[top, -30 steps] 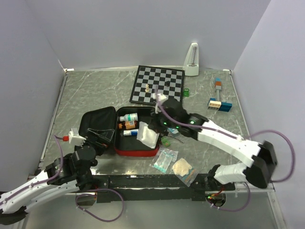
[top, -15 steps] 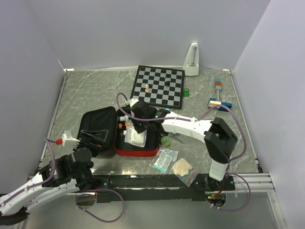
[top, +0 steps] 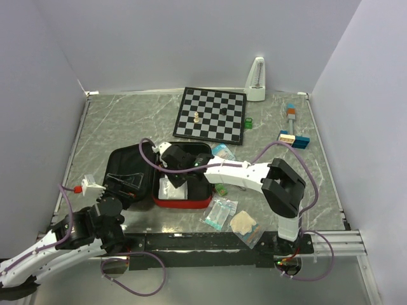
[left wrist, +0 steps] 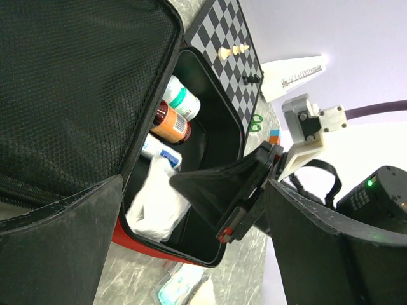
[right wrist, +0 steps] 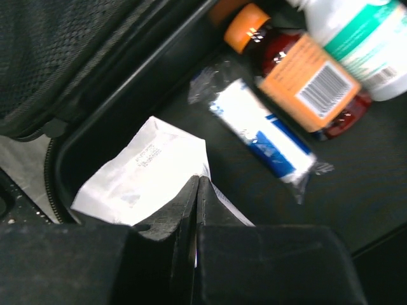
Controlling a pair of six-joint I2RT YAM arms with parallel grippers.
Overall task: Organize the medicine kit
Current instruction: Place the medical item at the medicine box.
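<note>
White pouch [right wrist: 146,175] hangs pinched by its edge in R gripper [right wrist: 197,184], low inside kit [top: 181,203] beside bottles [right wrist: 305,82] for tidy packing; L gripper [left wrist: 194,184] gapes wide, empty, near lid [top: 130,162].

1 overhead, 2 close wrist views (shared: medicine kit [top: 130,164])

- soft rectangular red zip case [top: 184,203]: black lining, black mesh lid
- square chessboard [top: 213,114]: black-and-white checks
- brown glass bottle [right wrist: 305,82]: orange label and cap
- flat paper pouch [right wrist: 146,175]: white
</note>
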